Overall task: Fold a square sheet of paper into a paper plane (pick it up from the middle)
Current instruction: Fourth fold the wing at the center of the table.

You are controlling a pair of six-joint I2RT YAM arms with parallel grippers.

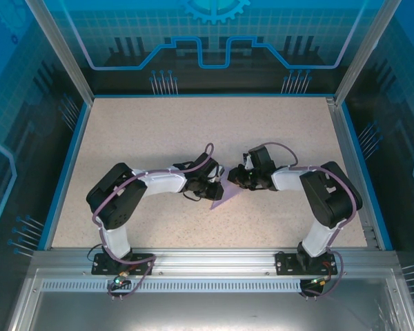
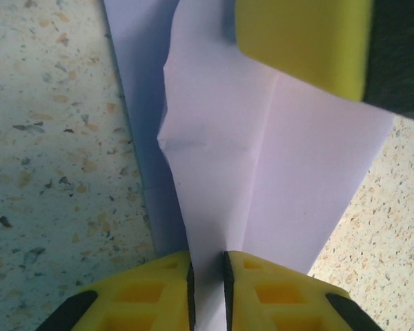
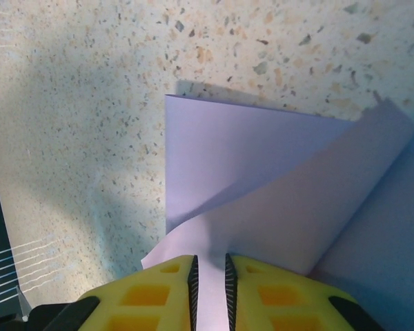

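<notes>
Speckled table (image 1: 159,138); both jaws part open over paper (image 2: 262,172).

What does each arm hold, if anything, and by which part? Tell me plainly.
Neither holds the paper. The left fingers stand part open at a raised, creased fold at its near edge. The right fingers stand part open over the edge of a lifted flap.

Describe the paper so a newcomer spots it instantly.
On the speckled beige table, look near the middle, where the left end effector and right end effector meet. Both are part open at the lavender paper sheet, thin and partly folded, unlike the bulky arms.
</notes>
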